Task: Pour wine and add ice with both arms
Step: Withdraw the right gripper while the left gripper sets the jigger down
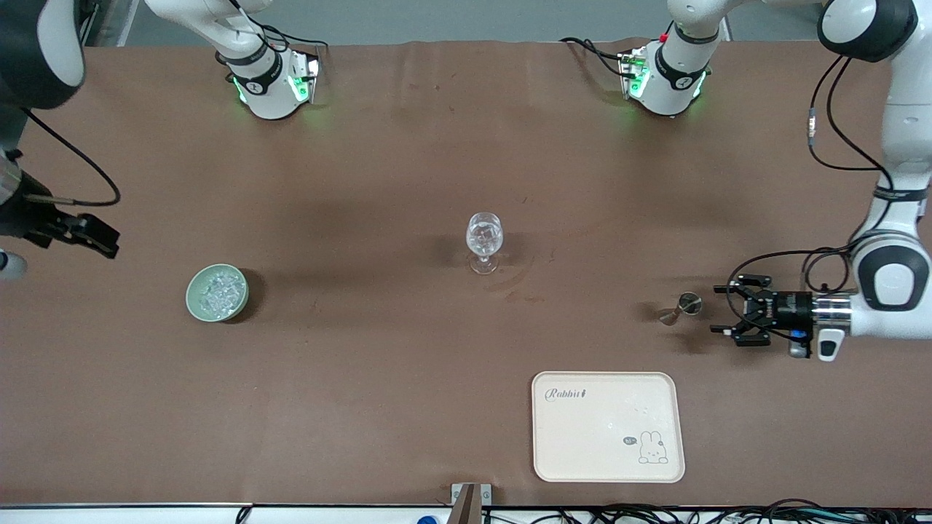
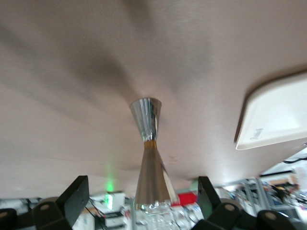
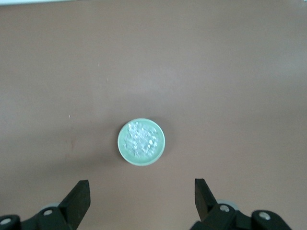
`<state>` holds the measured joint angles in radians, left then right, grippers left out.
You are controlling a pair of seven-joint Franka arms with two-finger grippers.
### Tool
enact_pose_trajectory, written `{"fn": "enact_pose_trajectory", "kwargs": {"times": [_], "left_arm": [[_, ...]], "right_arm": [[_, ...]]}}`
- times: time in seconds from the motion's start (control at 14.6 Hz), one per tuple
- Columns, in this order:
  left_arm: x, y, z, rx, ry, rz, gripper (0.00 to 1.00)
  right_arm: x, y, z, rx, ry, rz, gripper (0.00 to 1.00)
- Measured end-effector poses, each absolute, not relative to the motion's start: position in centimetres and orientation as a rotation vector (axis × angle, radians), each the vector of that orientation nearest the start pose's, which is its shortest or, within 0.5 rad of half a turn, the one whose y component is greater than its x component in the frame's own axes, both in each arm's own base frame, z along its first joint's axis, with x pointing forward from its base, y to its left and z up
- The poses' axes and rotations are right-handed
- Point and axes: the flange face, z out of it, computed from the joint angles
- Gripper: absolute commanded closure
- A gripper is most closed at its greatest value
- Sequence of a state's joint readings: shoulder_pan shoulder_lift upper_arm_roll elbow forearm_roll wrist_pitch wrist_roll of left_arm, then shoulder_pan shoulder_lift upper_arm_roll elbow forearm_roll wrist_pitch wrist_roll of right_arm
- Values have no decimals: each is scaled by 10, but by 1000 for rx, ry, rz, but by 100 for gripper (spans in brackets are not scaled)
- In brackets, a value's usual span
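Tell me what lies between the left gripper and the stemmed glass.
In the front view, the metal jigger stands just ahead of the open left gripper; from it to the stemmed glass only bare brown table shows.

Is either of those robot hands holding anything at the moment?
No. The left end effector is open beside the metal jigger, not touching it. The right end effector is open, up over the table near the ice bowl.
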<state>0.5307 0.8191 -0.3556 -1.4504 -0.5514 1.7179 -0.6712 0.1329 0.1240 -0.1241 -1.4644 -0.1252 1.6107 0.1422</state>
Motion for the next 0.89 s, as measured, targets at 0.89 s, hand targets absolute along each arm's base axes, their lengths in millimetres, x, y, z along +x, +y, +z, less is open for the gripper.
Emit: {"fn": "enact_pose_trajectory", "kwargs": {"times": [0.89], "left_arm": [[670, -69, 498, 2948, 663, -151, 0]], "right_arm": [[539, -20, 661, -3236, 19, 45, 4]]}}
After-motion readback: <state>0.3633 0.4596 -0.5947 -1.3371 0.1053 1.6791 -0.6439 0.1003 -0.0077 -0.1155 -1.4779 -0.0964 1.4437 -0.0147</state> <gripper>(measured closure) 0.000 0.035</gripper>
